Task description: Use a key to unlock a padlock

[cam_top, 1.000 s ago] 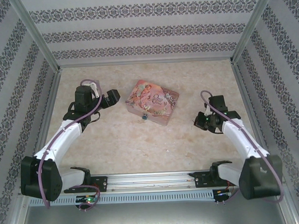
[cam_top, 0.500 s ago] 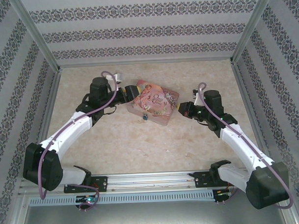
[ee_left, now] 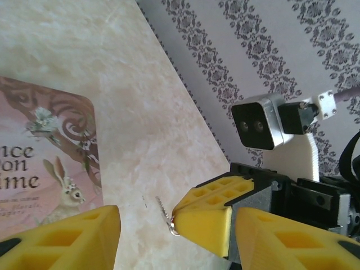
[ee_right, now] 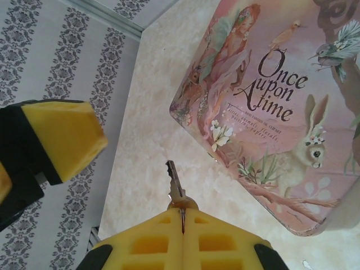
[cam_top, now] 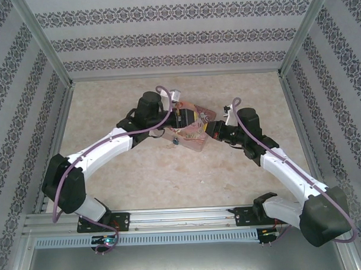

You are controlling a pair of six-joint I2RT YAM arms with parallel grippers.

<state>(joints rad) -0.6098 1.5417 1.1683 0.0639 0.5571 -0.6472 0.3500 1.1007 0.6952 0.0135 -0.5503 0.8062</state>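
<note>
The pink illustrated tin (cam_top: 195,140) lies mid-table, with "Once upon a time" legible on it in the right wrist view (ee_right: 270,107). The tiny teal padlock (cam_top: 175,141) hangs at the tin's near edge. My right gripper (cam_top: 211,130) (ee_right: 182,212) is shut on a small silver key (ee_right: 175,185), whose blade sticks out past the fingertips, above bare table beside the tin. My left gripper (cam_top: 183,116) (ee_left: 171,250) is open over the tin's far side. In the left wrist view the right gripper (ee_left: 194,219) and the key (ee_left: 163,211) sit between its spread fingers.
Patterned walls enclose the table on three sides, with metal posts at the corners. A metal rail (cam_top: 183,215) with both arm bases runs along the near edge. The two grippers are very close together above the tin's right end.
Both arms have swung inward. The left gripper went from left of the tin to over it; the right gripper carried the key from the right side up to the tin.
</note>
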